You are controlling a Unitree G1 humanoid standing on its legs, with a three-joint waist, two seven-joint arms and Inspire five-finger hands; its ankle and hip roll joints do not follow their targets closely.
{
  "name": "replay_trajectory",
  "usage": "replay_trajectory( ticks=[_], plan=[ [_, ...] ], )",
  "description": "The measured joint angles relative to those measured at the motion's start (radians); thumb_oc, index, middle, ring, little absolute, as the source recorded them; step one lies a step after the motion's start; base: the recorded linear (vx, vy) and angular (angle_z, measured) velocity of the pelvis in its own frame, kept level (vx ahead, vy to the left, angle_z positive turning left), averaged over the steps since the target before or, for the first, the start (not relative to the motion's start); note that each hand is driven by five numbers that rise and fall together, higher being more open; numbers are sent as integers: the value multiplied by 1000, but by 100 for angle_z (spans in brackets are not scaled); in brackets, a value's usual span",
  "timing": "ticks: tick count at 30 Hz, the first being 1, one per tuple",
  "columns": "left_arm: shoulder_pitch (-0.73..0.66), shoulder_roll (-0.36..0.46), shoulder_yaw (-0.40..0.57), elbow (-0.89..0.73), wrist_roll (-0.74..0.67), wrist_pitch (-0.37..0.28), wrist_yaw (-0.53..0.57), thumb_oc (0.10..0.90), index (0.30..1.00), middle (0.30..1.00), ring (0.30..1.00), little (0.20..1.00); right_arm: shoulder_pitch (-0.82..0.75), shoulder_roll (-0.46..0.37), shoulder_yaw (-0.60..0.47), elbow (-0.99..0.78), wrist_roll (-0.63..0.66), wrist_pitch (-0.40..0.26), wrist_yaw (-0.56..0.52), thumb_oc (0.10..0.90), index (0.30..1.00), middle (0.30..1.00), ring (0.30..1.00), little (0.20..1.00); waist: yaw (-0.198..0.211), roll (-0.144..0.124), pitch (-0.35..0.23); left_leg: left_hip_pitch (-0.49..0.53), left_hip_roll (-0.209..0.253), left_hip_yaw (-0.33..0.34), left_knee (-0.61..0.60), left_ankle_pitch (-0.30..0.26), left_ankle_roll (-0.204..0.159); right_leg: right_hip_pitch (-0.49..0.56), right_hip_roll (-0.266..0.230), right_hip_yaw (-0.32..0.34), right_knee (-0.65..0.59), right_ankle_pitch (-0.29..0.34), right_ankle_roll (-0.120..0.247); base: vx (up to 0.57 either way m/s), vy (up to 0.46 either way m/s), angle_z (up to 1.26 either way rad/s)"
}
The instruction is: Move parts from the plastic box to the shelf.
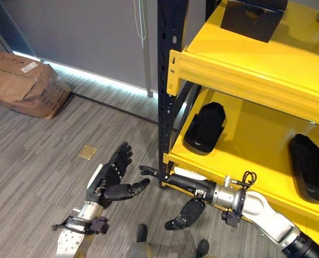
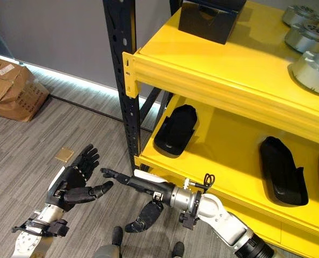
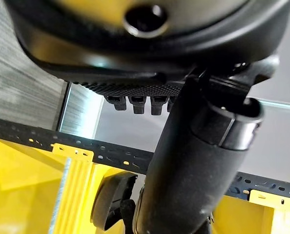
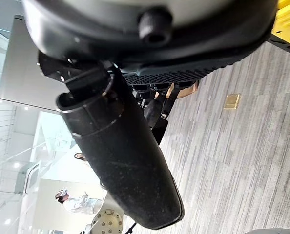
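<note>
both hands are empty and held low in front of the yellow shelf [image 2: 213, 70], so this reads as the gap between one placing and the next pick, not a carry; the plastic box lies somewhere outside what the head views take in, so the next move calls for turning away from the rack and bringing the box into sight before any reach is planned; the left robot hand [image 1: 112, 180] hovers over the grey floor [image 1: 36, 161] beside the dark upright post [image 1: 165, 91], palm inward, fingers spread and straight, thumb out toward the other arm, holding nothing and touching nothing; the right robot hand [image 2: 143, 193] reaches across at the foot of the post, fingers stretched long, thumb hanging down, also empty and touching nothing; the two robot hands are near each other but apart; parts already lie on the rack: long black moulded parts [image 2: 174, 130] on the lower level, well apart from one another, and round silver parts [image 2: 315, 70] with a black box [image 2: 208, 19] on the upper level; a brown cardboard carton [image 1: 25, 83] sits on the floor by the wall, well away from the rack; a small brass floor plate [image 1: 87, 152] lies to the left of the left hand.
</note>
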Motion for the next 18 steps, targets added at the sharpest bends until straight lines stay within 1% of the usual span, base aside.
replay_trajectory(
  ticks=[2,3,5,8,10,13,14,18],
  plan=[
    [-1,-1,1,3,0,0,-4,900,1000,1000,1000,1000,-1,12,-2,41,-13,-9,-1,900,1000,1000,1000,1000,1,0,0,3,1,-1,0,0,0,4,1,-2,0,0,0,16,-19,0],
    [-3,-4,2,10,1,0,-14,900,1000,1000,1000,1000,-1,25,-5,86,-41,-10,-7,900,1000,1000,1000,1000,0,0,0,6,0,-2,0,-1,0,7,1,-2,0,-3,1,0,0,0],
    [-3,-4,2,15,1,0,-20,900,1000,1000,1000,1000,-1,22,-5,141,-92,0,-36,900,1000,1000,1000,1000,0,0,0,4,0,-4,0,-1,0,6,1,-4,0,-5,1,0,0,0],
    [-3,-4,3,25,1,0,-19,900,1000,1000,1000,1000,-1,17,-9,225,-185,2,-90,900,1000,1000,1000,1000,1,1,1,4,0,-4,0,-1,1,6,1,-4,0,-6,1,24,2,0],
    [-3,-8,3,25,2,0,-20,900,1000,1000,1000,1000,-1,19,-25,265,-289,-17,-163,900,1000,1000,1000,1000,0,4,3,5,0,-3,0,-2,1,6,1,-4,0,-6,1,35,11,0],
    [-5,-9,3,25,2,0,-19,900,1000,1000,1000,1000,-1,19,-71,265,-339,-34,-225,900,1000,1000,1000,1000,-3,14,9,6,0,-3,0,-1,1,7,1,-4,0,-6,1,0,0,0],
    [-9,-10,3,25,4,0,-19,900,1000,1000,1000,1000,-3,19,-100,262,-360,-46,-259,900,1000,1000,1000,1000,-4,24,15,7,0,-3,0,-2,1,8,1,-4,0,-6,1,0,0,0],
    [-9,-14,5,25,34,-1,-20,900,1000,1000,1000,1000,-2,19,-145,262,-385,-52,-285,900,1000,1000,1000,1000,-3,40,26,7,0,-4,0,2,-5,8,1,-4,0,-6,1,0,0,0]
  ],
)
